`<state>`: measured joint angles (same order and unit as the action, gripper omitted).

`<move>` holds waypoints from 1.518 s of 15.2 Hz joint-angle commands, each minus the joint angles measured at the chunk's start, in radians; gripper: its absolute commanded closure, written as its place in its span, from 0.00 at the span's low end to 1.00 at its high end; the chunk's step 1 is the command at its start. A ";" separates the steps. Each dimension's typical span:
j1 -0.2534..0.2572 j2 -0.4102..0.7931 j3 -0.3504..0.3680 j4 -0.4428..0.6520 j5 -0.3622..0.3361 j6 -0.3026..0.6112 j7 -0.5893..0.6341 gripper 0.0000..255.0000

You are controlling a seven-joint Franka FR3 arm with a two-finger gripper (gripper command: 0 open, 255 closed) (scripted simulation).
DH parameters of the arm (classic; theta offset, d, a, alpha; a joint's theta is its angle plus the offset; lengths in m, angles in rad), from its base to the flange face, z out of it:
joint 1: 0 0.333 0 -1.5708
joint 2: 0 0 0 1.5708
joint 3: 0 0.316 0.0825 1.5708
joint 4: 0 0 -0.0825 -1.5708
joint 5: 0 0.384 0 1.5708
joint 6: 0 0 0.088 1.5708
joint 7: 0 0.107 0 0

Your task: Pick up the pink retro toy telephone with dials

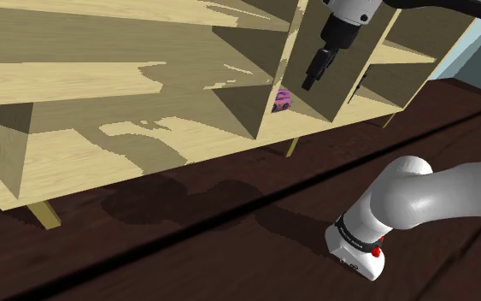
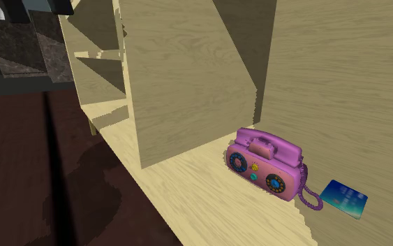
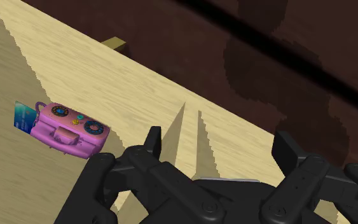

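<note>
The pink toy telephone has two dark dials and a handset on top. It stands on the bottom board of a light wooden shelf unit, near a compartment's back wall. In the shoulder view the telephone peeks from behind a divider. My black gripper hangs just to its right and above it, apart from it. In the wrist view the telephone lies off to the side of my gripper. The fingers are open and hold nothing.
A blue card lies flat beside the telephone, also visible as a card at its end. Upright dividers split the shelf into compartments. The shelf stands on short legs over a dark wooden floor. The arm's base sits lower right.
</note>
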<state>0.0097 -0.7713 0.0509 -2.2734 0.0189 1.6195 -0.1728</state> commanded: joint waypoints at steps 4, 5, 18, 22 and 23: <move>0.012 0.028 -0.079 -0.027 -0.044 0.041 -0.154 0.00; 0.016 0.041 -0.105 -0.032 -0.059 0.055 -0.205 0.00; 0.087 0.392 -0.415 0.079 -0.155 0.251 -0.862 0.00; 0.112 0.552 -0.489 0.171 -0.126 0.300 -1.070 0.00; 0.116 0.595 -0.504 0.198 -0.113 0.310 -1.122 0.00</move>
<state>0.1181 -0.2195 -0.4394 -2.0987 -0.1052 1.9163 -1.2393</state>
